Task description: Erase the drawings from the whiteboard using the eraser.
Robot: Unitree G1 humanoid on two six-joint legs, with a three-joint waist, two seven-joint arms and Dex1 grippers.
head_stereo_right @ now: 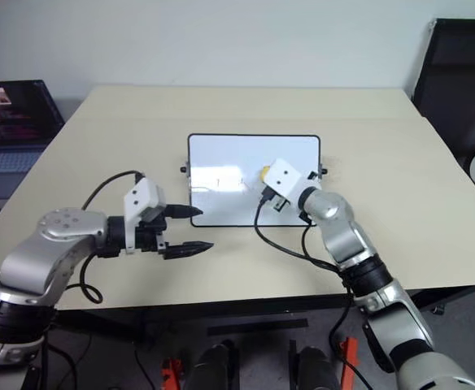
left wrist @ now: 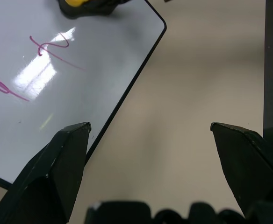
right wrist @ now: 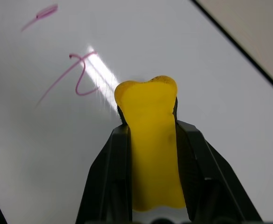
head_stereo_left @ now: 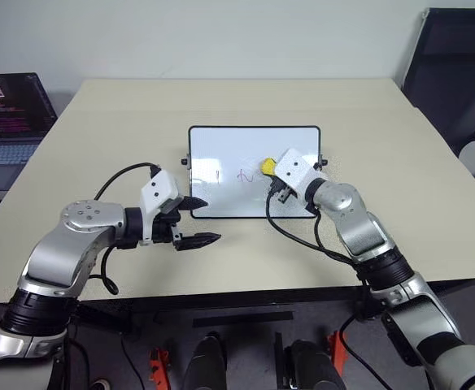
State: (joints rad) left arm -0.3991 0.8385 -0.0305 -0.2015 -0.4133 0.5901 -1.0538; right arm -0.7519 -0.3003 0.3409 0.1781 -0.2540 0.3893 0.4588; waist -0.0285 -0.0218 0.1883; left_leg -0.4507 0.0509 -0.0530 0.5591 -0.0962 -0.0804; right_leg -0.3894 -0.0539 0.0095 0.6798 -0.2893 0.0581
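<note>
Eraser sits pinched in my right tool, its yellow tip over the whiteboard just beside the red squiggle. My left tool hangs spread wide and empty by the board's near left corner, bare table all around the frame.

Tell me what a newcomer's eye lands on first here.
First, the yellow eraser clamped in the right tool, held over the whiteboard beside a red squiggle. Next, the left tool, fingers spread wide, at the board's near left corner. An open laptop sits off the table's far left.
</note>
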